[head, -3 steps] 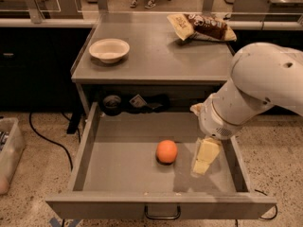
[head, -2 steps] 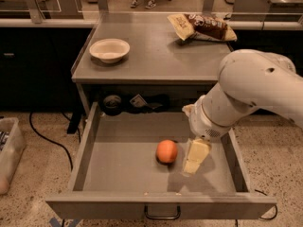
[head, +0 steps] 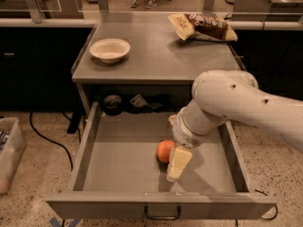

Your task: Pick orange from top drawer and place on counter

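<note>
Camera view, gripper (head: 178, 164) beside orange (head: 164, 151), mid top drawer (head: 118, 167), off walls

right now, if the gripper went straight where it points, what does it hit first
Probably the top drawer floor close beside the orange; the gripper points down there. Depth is unclear, so maybe the orange.

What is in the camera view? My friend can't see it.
A white robot arm reaches down into an open grey drawer, its claw beside an orange on the drawer floor. Above, the counter holds a white bowl at the left and a snack bag at the back right.
</note>
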You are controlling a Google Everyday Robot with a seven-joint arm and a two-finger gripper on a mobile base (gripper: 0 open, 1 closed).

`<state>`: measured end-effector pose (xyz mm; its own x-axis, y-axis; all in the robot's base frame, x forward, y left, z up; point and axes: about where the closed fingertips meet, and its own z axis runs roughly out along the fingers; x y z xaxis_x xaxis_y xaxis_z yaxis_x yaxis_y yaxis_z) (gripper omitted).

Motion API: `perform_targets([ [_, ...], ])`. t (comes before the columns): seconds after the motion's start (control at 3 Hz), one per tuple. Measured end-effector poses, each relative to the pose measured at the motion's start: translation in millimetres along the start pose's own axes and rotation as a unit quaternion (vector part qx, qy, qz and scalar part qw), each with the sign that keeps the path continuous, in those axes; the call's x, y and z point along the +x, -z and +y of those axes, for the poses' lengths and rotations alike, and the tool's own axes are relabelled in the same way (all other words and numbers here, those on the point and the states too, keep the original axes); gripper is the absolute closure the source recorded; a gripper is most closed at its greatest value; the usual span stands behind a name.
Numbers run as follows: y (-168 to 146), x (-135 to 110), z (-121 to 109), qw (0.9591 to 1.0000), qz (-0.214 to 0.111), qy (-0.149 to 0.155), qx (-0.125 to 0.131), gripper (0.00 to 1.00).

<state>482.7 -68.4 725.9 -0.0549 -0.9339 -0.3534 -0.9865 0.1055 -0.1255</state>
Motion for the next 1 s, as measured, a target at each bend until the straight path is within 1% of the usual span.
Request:
perform_targets([
  [0.33,-31,7,1,0.9997,0.006,-0.008,-0.020,0.00],
  [0.67,-60,18,4,0.9987,0.009,-0.027,-0.042,0.00],
  [1.0,-61,17,1,0.9988,0.009,-0.027,-0.039,0.00],
])
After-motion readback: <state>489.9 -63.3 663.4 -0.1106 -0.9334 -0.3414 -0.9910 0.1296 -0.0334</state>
